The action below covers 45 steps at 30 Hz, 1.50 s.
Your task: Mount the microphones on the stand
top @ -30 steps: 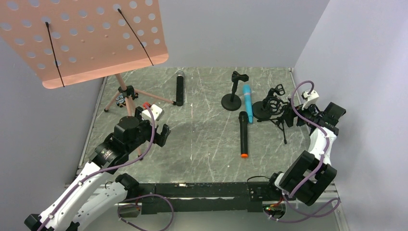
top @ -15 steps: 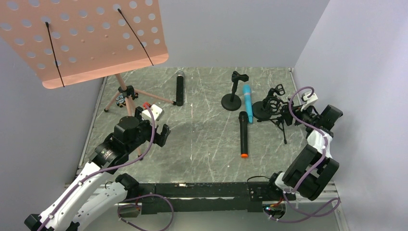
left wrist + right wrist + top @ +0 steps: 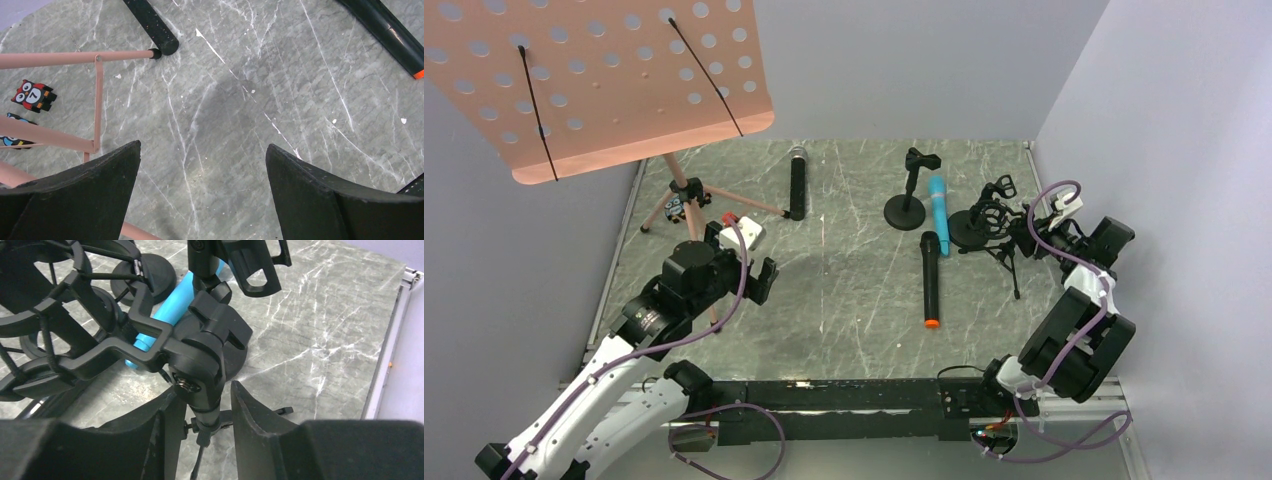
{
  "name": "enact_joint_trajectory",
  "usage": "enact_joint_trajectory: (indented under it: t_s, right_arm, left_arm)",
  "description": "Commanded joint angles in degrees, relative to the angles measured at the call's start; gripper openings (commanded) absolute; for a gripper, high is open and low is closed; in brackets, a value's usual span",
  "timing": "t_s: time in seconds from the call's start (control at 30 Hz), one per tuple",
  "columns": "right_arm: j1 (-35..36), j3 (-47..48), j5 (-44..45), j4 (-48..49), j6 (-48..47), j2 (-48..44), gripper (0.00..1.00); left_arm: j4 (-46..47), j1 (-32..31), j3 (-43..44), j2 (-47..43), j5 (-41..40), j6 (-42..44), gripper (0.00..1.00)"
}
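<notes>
Three microphones lie on the table: a black one with a silver mesh head [image 3: 797,183] at the back, a blue one [image 3: 937,203], and an all-black one with an orange end [image 3: 931,280] in the middle. A round-base stand with a clip [image 3: 908,190] stands beside the blue one. A black tripod stand with a shock mount [image 3: 994,213] is at the right. My right gripper [image 3: 1026,236] is open, its jaws on either side of that stand's neck [image 3: 202,375]; the left finger touches it. My left gripper [image 3: 762,281] is open and empty above bare table [image 3: 202,146].
A pink music stand [image 3: 604,80] with tripod legs [image 3: 75,57] fills the back left, close to my left arm. Two owl figures [image 3: 33,96], one red and one blue, lie by its legs. Walls close in on the left, the back and the right. A metal rail [image 3: 387,365] edges the table at the right.
My right gripper has moved left and forward, closing in round the shock-mount stand's neck. The left arm and the microphones have not moved.
</notes>
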Motion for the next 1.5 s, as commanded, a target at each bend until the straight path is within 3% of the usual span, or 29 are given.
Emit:
enact_joint_trajectory:
  t_s: [0.0, 0.3, 0.47, 0.77, 0.93, 1.07, 1.27, 1.47]
  right_arm:
    - [-0.2, 2.56, -5.03, -0.64, -2.88, 0.4, 0.39]
    - [-0.16, 4.21, -4.91, -5.34, -4.98, 0.42, 0.09]
    - [-0.22, 7.78, -2.36, -8.82, -3.64, -3.86, 0.04]
    - [1.77, 20.6, -1.28, -25.8, -5.35, -10.08, 0.03]
    - [11.36, 24.11, 2.72, -38.86, -11.04, -13.75, 0.03]
    - [20.73, 25.84, 5.08, -42.96, -7.2, -16.3, 0.03]
    - [34.39, 25.8, 7.0, -42.29, -1.32, -17.25, 0.03]
    - [45.72, 26.16, 4.68, -36.13, 3.09, -10.93, 0.03]
  left_arm:
    - [1.18, -0.22, 0.22, 0.27, -0.7, 0.86, 0.99]
    - [1.48, -0.21, -0.03, -0.21, -0.8, 1.01, 0.99]
    - [1.58, -0.23, -0.13, -0.16, -0.37, 0.84, 0.99]
    - [1.95, -0.23, -0.31, -0.73, -0.56, 0.84, 0.99]
    - [2.44, -0.15, -0.63, -1.86, -0.51, 0.74, 0.99]
    - [3.0, -0.23, -1.0, -2.57, -0.48, 0.75, 0.99]
    - [3.29, -0.23, -1.17, -3.16, -1.61, 0.75, 0.99]
    - [5.72, -0.2, -3.02, -8.26, -5.58, 0.31, 0.99]
